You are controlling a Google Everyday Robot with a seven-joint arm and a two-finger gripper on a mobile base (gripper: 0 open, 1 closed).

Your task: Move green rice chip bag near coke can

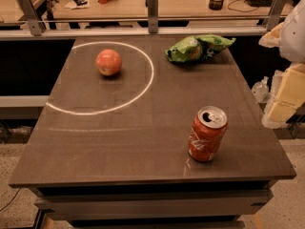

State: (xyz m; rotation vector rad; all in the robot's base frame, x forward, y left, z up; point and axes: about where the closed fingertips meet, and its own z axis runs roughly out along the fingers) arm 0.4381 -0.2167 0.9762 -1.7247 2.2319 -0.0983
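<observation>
The green rice chip bag point(199, 48) lies crumpled near the far right edge of the dark table point(119, 137). The coke can point(207, 133) stands upright near the front right, its opened silver top showing. The bag and the can are far apart, roughly half the table's depth. My gripper point(286, 97) is at the right edge of the view, off the table's right side and level with the gap between bag and can. It touches neither and holds nothing that I can see.
A red-orange apple point(108, 62) sits at the back left inside a white circle drawn on the table. A railing with metal posts point(152, 11) runs behind the table. A desk with clutter lies beyond it.
</observation>
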